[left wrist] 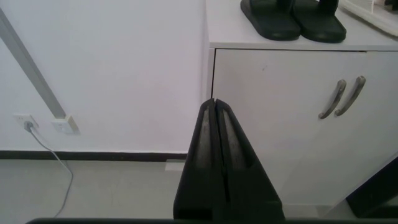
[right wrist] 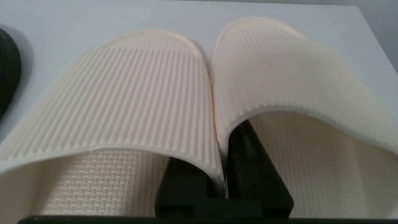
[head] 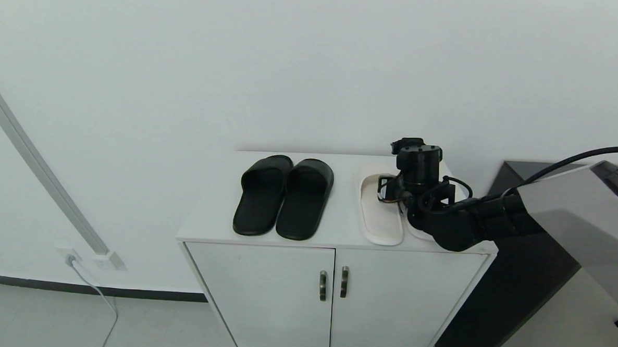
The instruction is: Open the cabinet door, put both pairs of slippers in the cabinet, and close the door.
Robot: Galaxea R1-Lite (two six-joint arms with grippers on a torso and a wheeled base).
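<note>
Right gripper (right wrist: 222,180), arm extended over cabinet top (head: 346,217), clamps white slippers' (right wrist: 137,99) adjoining straps; left gripper (left wrist: 215,109) closed.

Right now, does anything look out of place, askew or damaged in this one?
Nothing is spilled, damaged or askew: the black slippers and white slippers lie as neat pairs on the cabinet top. One oddity: the cabinet doors are shut, while the right claw has a finger under each white strap.

Black slippers (head: 284,196) and white slippers (head: 380,218) atop shut white cabinet (head: 262,296)
</note>
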